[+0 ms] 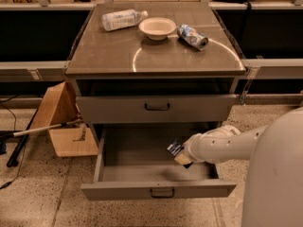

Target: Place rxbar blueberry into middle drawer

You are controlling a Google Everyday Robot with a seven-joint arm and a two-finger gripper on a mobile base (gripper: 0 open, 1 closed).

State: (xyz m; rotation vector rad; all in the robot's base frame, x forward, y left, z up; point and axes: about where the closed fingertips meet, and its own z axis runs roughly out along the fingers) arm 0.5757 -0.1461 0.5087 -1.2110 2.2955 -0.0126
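Observation:
The middle drawer (142, 169) is pulled open below the shut upper drawer (156, 109) of the grey cabinet. My gripper (182, 156) reaches in from the right and hangs over the drawer's right part, a little above its floor. It is shut on the rxbar blueberry (174, 148), a small dark navy bar with pale print that sticks out to the left of the fingers, tilted. My white arm (222, 143) crosses the drawer's right wall.
On the cabinet top (109, 51) lie a plastic bottle (123, 19), a white bowl (157, 27) and a crushed blue-silver can (192, 36). A cardboard box (64, 126) and a stick (42, 129) are on the floor at the left.

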